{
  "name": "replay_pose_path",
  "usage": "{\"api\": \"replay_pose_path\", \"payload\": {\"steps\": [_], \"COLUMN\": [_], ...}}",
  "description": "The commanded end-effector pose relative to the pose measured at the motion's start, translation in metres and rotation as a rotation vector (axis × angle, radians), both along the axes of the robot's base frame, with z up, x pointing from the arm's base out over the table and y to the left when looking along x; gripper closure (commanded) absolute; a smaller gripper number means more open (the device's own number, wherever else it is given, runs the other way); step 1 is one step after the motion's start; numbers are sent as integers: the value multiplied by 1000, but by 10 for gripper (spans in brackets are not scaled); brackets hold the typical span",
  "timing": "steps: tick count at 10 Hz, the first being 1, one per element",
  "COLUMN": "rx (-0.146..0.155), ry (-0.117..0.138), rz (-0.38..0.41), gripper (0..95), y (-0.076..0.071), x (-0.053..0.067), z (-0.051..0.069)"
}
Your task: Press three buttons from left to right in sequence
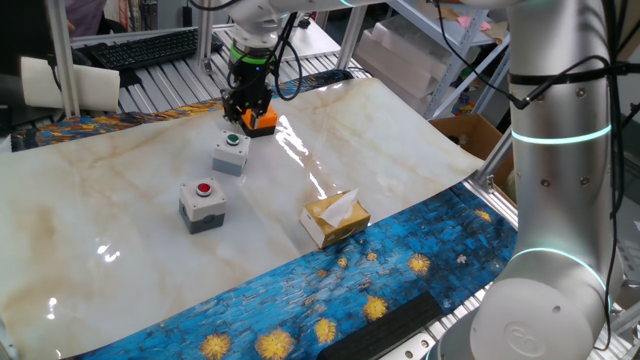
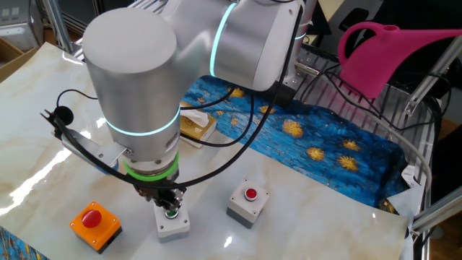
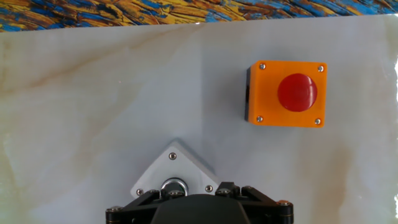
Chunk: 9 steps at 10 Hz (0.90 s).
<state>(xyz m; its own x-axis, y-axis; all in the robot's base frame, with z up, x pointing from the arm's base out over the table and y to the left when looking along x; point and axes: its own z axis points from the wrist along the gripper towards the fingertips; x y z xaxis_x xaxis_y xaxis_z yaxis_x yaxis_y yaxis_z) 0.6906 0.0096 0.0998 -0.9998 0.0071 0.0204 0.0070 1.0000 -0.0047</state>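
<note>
While the gripper [image 2: 171, 209] points straight down at the green button box [image 2: 173, 220], probably for the middle press, the red button on its grey box [image 2: 247, 203] and the orange box [image 2: 95, 224] sit either side. Fingertips are hidden; finger spacing and contact cannot be told.

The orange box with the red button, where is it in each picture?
One fixed view: the orange box sits at the top middle, partly hidden behind the gripper.
The other fixed view: it is at the bottom left.
Hand view: it is at the upper right.
Shared landmark: the grey box with the green button beside it.
</note>
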Motion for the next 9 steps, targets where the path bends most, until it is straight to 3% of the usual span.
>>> {"api": "replay_pose_path", "payload": {"steps": [1, 9], "rx": [0, 1], "ry": [2, -4], "rz": [-2, -12], "gripper": [570, 570], "y": [0, 0], "x": [-1, -5], "z": [-1, -8]}}
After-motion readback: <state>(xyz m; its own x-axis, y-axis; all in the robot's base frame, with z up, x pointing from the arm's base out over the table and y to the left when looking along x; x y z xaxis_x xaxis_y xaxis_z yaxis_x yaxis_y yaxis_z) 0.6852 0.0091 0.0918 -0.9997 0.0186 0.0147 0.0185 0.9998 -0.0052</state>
